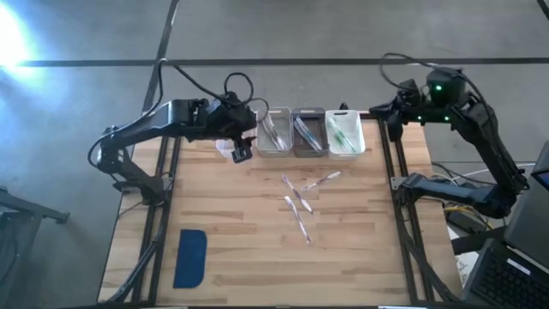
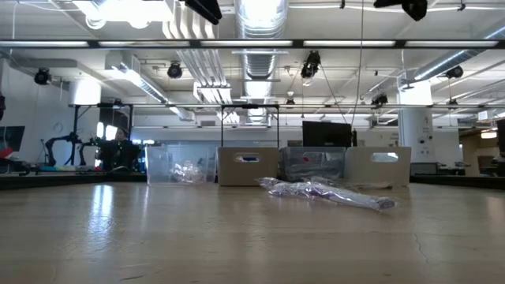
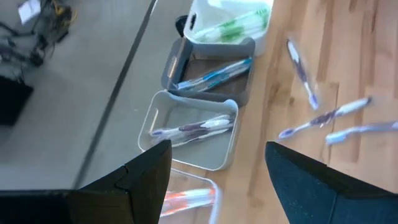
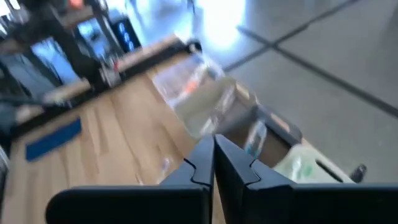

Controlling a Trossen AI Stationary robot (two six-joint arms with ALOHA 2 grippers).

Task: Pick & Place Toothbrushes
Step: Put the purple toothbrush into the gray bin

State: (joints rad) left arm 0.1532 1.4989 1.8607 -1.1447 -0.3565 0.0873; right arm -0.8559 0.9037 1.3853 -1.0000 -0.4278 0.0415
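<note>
The toothbrushes [image 1: 300, 202] lie loose mid-table near the bins [image 1: 309, 133], so the part-open left gripper [image 1: 241, 153] may scatter them, while the right gripper [image 4: 213, 163] is closed empty.

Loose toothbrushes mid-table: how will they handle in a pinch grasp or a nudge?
The loose toothbrushes look thin and long, so probably light and fairly stiff. They lie flat on the wooden table, leaving little to pinch; a nudge would likely slide or spin them. Some lie close together, so lifting one may drag a neighbour.
</note>
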